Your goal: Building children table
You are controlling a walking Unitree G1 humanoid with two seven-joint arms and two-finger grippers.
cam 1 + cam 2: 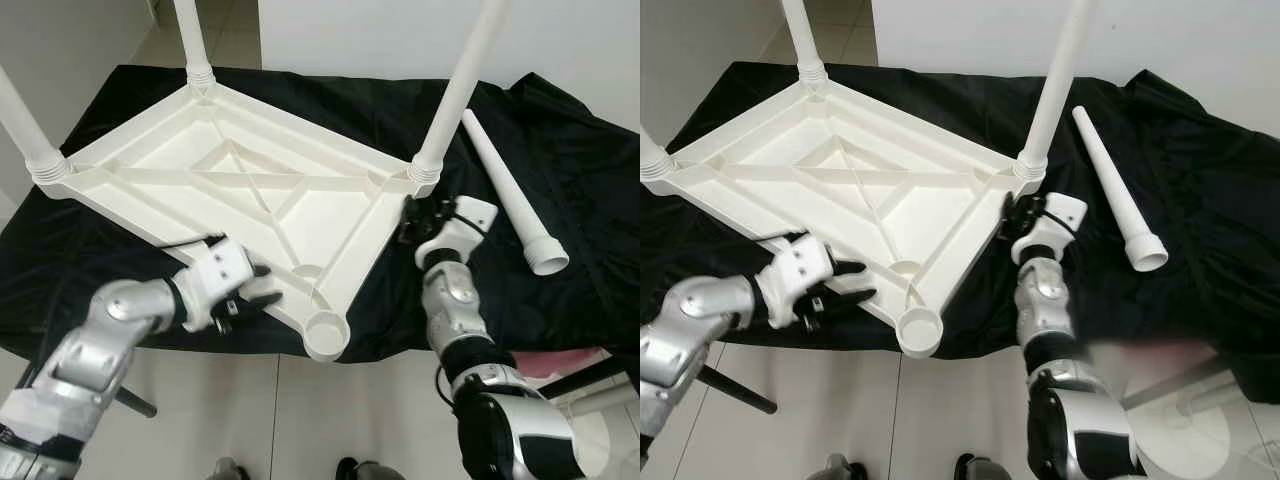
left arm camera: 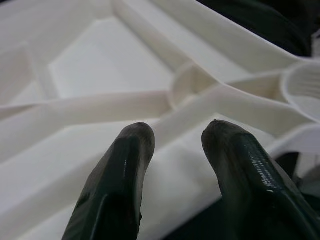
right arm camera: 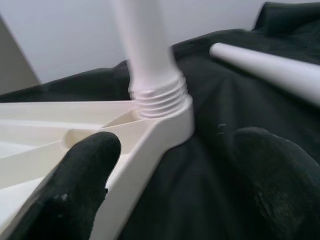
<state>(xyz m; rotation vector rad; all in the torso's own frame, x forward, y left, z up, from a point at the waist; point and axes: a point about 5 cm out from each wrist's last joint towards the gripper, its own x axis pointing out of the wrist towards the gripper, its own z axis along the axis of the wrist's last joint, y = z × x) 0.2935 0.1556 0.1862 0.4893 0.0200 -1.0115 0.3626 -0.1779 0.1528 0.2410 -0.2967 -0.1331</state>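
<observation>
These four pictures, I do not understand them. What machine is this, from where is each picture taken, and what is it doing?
It is a humanoid robot with two silver arms. Two pictures come from its head, looking down; two come from cameras on its wrists. On a black cloth lies a white children's table, upside down, three legs screwed in. The fourth leg lies loose beside it, and one corner socket is empty. The left claw is moving, open, at the table's near edge; the right claw, open, straddles the edge by one fitted leg. Neither holds anything.
</observation>
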